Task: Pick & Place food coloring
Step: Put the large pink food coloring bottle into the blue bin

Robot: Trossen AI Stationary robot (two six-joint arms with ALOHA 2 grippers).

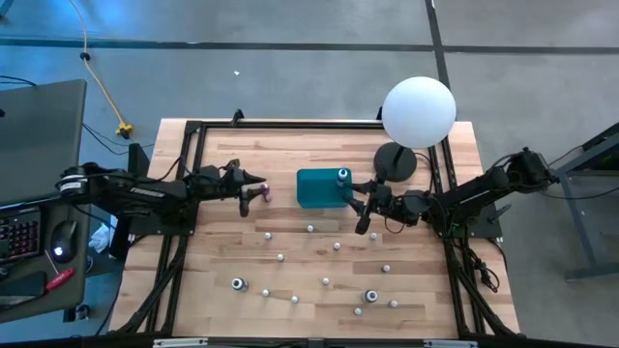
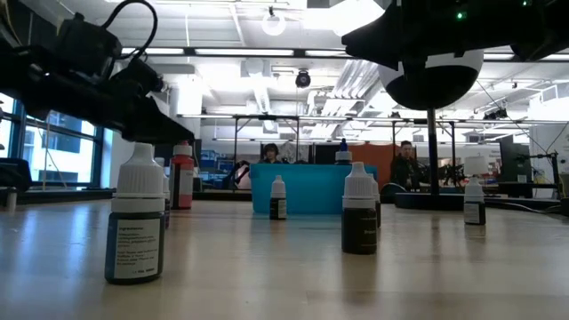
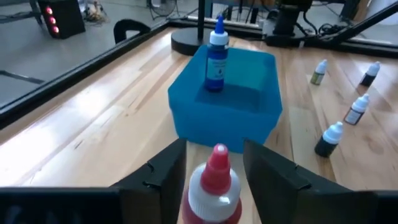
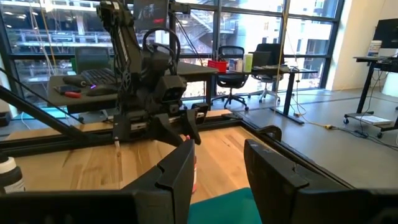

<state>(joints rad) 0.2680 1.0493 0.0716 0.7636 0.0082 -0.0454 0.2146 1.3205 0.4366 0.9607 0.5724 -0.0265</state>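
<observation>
My left gripper [image 1: 253,190] stands left of the teal box [image 1: 322,188], closing on a red dropper bottle [image 3: 214,190] with a white collar. It shows pink in the high view [image 1: 263,194]. A blue bottle [image 1: 343,175] stands upright on the box's far right corner [image 3: 216,56]. My right gripper [image 1: 361,213] is open and empty at the box's near right corner; its wrist view shows the gap between its fingers [image 4: 217,174] bare. Several small white-capped bottles [image 1: 309,229] stand scattered on the near half of the wooden table [image 1: 222,155]. My left gripper has the red bottle between its two fingers [image 3: 163,177], one on each side of the body below the white collar [image 3: 210,202]. The fingers come in level from the table's left. The bottle is upright [image 2: 182,178]; whether its base is on the table, I cannot tell.
A white globe lamp [image 1: 419,112] on a dark round base [image 1: 395,162] stands right of the box, at the far right. A black frame [image 1: 193,130] runs along the table's edges. Two large dark bottles [image 2: 135,222] [image 2: 359,218] stand close to the low camera.
</observation>
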